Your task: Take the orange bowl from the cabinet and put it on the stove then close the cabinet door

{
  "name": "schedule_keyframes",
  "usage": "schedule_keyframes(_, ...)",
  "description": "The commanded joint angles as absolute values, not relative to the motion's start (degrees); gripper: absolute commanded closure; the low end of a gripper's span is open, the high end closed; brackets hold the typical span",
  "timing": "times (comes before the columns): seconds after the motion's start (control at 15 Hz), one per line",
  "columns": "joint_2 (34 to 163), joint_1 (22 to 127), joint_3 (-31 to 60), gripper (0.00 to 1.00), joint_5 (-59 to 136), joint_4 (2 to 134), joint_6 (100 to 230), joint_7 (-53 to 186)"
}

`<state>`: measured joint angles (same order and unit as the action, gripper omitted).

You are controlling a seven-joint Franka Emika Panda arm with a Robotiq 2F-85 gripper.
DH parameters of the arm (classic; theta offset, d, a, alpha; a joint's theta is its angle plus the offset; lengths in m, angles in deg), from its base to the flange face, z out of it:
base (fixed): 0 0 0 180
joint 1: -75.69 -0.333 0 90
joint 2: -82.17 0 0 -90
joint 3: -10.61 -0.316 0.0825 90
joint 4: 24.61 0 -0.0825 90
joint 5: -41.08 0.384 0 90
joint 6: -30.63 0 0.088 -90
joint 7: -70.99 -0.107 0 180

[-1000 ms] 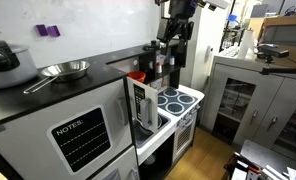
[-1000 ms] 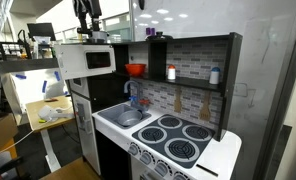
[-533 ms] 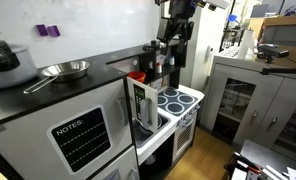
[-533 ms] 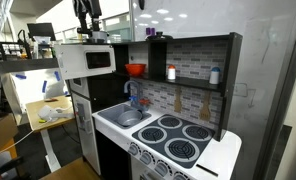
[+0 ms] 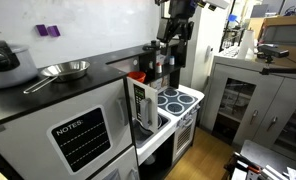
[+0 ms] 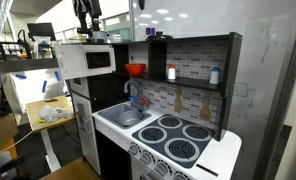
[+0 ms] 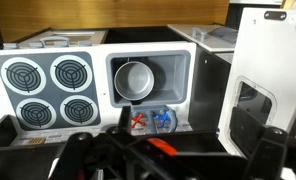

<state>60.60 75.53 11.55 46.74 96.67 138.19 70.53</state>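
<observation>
Orange bowl (image 6: 135, 69), small round glossy plastic, in boxy dark cabinet (image 6: 156, 52); gripper (image 7: 173, 155) fingers wide apart.

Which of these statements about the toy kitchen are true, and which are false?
1. The orange bowl sits on the stove. False: it is up in the cabinet.
2. The stove has four burners. True.
3. The gripper holds the orange bowl. False: it is open and hangs high above the kitchen.
4. A grey pan lies on the dark counter. True.
</observation>
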Motion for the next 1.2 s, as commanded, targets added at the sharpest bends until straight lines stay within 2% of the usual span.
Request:
schedule_keyframes(0.0, 60.7, 75.6, 11.5, 0.0, 46.8, 96.5, 138.0, 70.6)
schedule_keyframes(0.73, 60.9, 75.7, 11.5, 0.0, 46.7, 96.8, 138.3, 70.8)
schedule_keyframes(1.13, 59.4, 77.0, 13.3, 0.0, 53.3, 102.8, 141.7, 64.5)
